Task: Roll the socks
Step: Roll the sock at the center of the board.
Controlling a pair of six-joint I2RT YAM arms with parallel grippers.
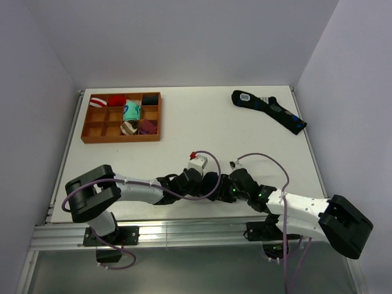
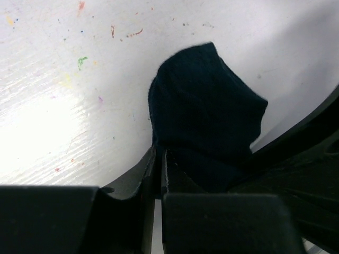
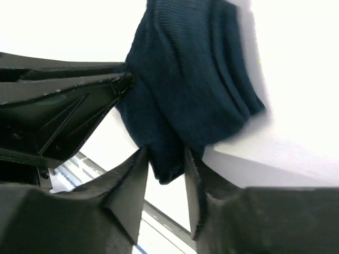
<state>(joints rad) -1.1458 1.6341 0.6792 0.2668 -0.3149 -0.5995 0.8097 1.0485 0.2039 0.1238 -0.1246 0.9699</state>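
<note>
Left hand (image 2: 159,156): closed to a sliver at the lower edge of the socks (image 2: 206,106). From its wrist view I judge that a fold is pinched, and little more.
Right hand (image 3: 165,153): fingers stand apart, straddling the other end of the socks. The fabric hangs between them, loosely by my reading.
Socks: one dark navy wad on the table (image 2: 63,106), sandwiched between both hands. It lies nearer me than the orange tray (image 1: 120,140) and off to its right.
Step in hand: I take it as handing the hold from right to left, so the roll can be tucked.
How I'd do it: hold the left pinch firm and low. Draw the right hand straight back so no layers drag loose, then re-grip the outer layer.
Risk: the wad could spring open if the left hand has only one layer.
Elsewhere: colourful bundles (image 1: 131,111) sit in the tray, and a longer black sock (image 1: 269,111) lies far to the tray's right.
</note>
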